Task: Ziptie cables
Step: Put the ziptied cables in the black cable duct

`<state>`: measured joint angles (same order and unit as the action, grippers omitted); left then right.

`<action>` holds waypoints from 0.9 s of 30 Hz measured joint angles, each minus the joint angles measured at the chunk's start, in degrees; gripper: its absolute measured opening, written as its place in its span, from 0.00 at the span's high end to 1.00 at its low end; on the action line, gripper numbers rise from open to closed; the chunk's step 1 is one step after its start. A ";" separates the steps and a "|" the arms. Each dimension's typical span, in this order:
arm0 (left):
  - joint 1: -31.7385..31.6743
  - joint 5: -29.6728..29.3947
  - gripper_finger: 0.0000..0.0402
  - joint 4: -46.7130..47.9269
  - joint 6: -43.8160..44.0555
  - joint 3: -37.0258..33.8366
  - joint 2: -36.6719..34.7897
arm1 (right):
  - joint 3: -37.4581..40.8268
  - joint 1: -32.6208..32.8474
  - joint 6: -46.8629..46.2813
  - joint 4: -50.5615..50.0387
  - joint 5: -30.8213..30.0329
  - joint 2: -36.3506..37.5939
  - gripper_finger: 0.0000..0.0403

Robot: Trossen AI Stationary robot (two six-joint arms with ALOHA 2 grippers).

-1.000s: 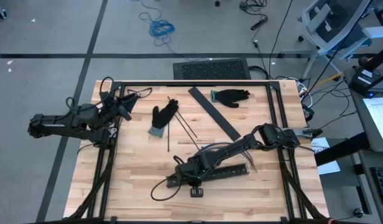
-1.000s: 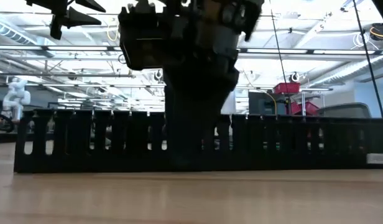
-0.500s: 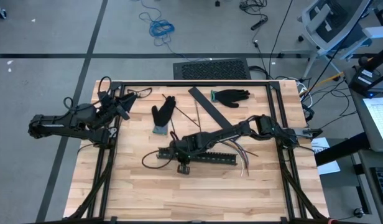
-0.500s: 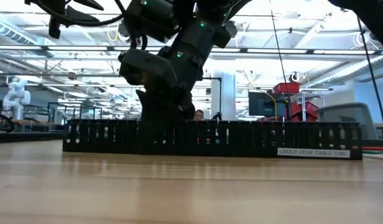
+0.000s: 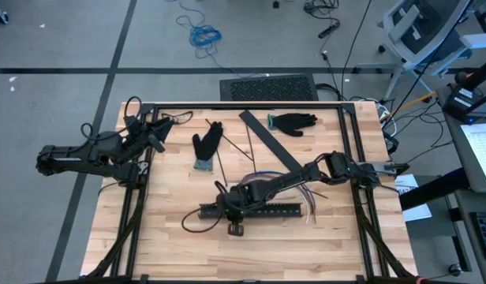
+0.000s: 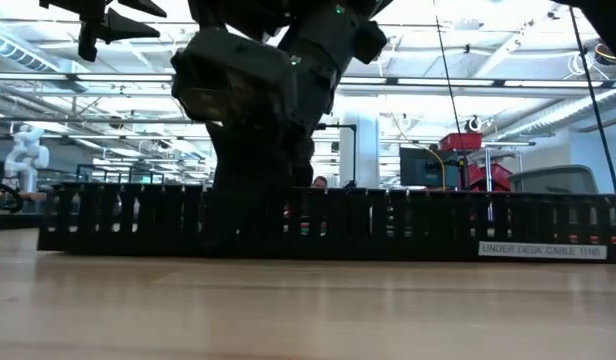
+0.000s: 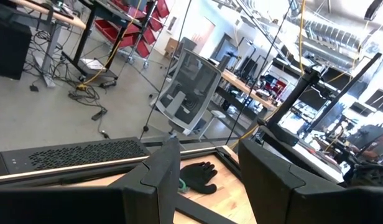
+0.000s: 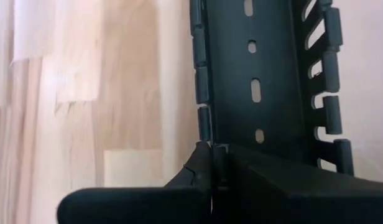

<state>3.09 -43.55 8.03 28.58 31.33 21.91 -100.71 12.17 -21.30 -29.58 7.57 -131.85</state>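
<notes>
On table centre, right gripper [image 5: 227, 210] clamped on slotted strip [image 5: 267, 209], cables [image 5: 306, 197] beside

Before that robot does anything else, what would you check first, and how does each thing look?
1. Right hand shut on the black slotted tray: ok; its fingers pinch one slotted wall.
2. Tray flat on the wooden table: ok in the low view.
3. Cables inside the tray: not ok; they lie loose beside its right end.
4. Left hand out of the way: ok, at the table's left edge, holding nothing.
5. Zip tie ready: cannot tell.
</notes>
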 joint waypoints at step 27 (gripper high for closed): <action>-0.02 -0.22 0.61 -0.20 1.07 0.00 0.00 | 0.02 -1.56 2.03 5.42 0.47 -0.07 0.83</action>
<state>3.07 -43.77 7.84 29.65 31.33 21.91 -100.68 10.61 -19.27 -24.16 8.03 -131.92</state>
